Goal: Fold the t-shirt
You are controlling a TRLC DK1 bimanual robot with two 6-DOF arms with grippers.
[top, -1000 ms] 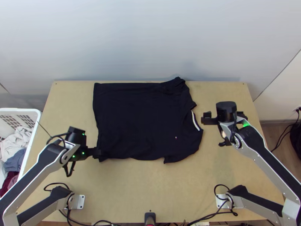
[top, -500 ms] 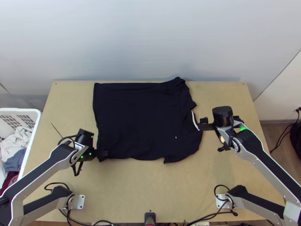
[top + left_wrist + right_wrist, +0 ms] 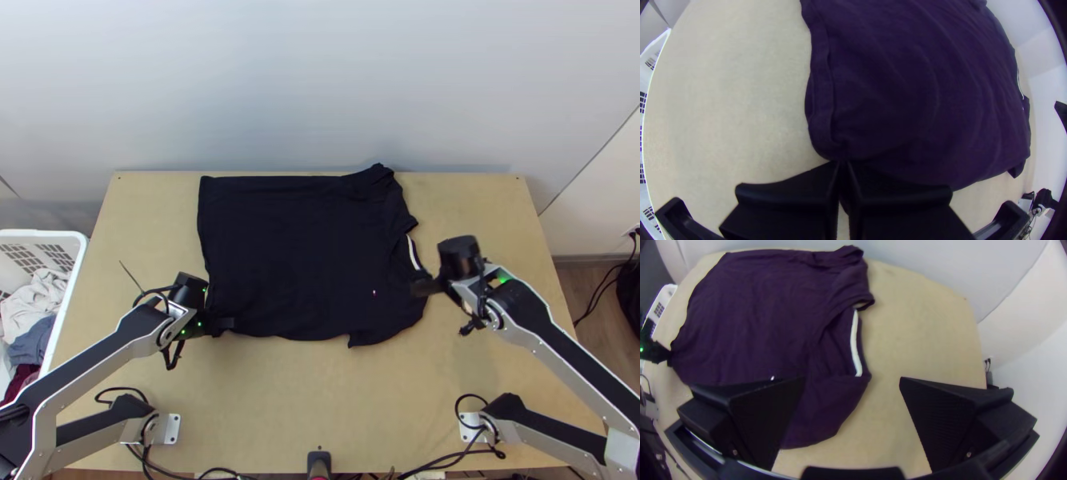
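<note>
One t-shirt [image 3: 304, 256] — hem corner [image 3: 824, 140] clamped in left end effector [image 3: 231, 323], collar [image 3: 413, 253] near right end effector [image 3: 418, 287] — fingers wide apart.

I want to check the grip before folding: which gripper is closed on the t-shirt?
The left gripper: its fingers pinch the t-shirt at a hem corner, while the right gripper stands open near the collar.

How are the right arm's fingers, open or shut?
Open: the right arm's fingers stand wide apart in its wrist view, with dark T-shirt and wooden table showing between them.
</note>
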